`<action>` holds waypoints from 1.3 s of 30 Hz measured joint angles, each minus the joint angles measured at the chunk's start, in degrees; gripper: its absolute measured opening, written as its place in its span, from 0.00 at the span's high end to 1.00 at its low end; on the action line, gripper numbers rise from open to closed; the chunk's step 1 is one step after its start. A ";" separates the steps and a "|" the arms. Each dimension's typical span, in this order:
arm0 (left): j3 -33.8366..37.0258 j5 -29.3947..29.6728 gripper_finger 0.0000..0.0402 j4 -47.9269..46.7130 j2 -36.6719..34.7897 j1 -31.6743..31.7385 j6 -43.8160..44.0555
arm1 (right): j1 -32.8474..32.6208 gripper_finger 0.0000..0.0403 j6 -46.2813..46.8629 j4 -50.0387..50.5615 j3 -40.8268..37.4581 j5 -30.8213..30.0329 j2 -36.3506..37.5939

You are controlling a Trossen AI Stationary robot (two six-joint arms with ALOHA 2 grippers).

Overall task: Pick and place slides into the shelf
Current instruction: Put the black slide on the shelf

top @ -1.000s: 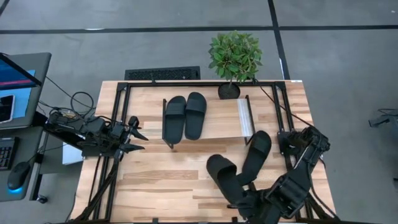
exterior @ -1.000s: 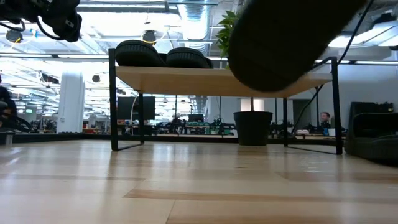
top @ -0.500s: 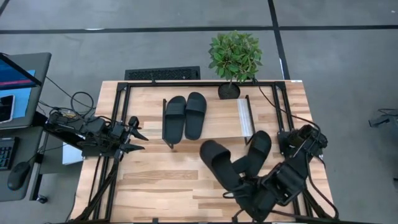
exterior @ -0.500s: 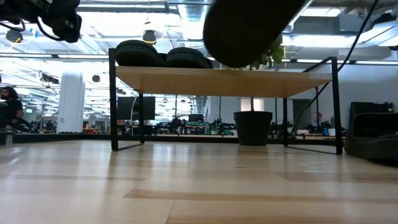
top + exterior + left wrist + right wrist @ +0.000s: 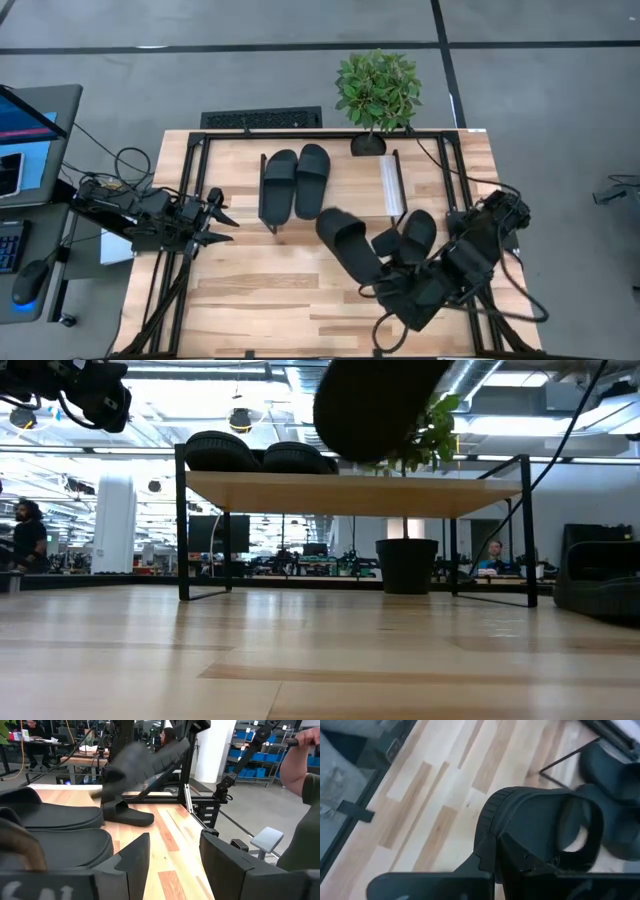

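I'm looking down on the table (image 5: 250, 290), butcher-block, with the shelf (image 5: 355, 190) standing across its far half and a potted plant (image 5: 377, 92) at the far edge behind it. Two slides (image 5: 296, 183) lie side by side on the shelf's left part, toes pointing away from me. My right arm comes in from the middle of the table's right edge, and the right gripper (image 5: 385, 288) is clamped on the heel of a third slide (image 5: 348, 243), which hangs in the air, toe aimed at the shelf's near edge. The fourth slide (image 5: 415, 238) lies on the table just right of it, beside the shelf's near right leg. My left gripper (image 5: 214, 222) waits at the table's left edge, fingers (image 5: 132, 856) apart, nothing between them.
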State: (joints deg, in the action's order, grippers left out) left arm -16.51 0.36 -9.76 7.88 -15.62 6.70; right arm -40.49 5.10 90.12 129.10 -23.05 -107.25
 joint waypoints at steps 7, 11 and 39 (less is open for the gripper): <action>0.00 0.01 0.60 -0.02 -0.02 0.00 0.02 | -1.57 1.00 0.89 -0.03 0.00 -3.04 3.63; 0.00 0.00 0.60 0.05 -0.02 0.00 0.02 | -1.06 1.00 0.45 -0.12 0.00 -5.61 4.93; 0.00 0.00 0.60 -0.35 -0.02 0.00 1.38 | 15.25 1.00 -0.51 -0.11 -8.46 -16.88 4.82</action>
State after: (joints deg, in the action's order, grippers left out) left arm -16.51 0.36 -10.11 7.86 -15.62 8.08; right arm -25.24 4.59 90.01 120.64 -39.92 -102.43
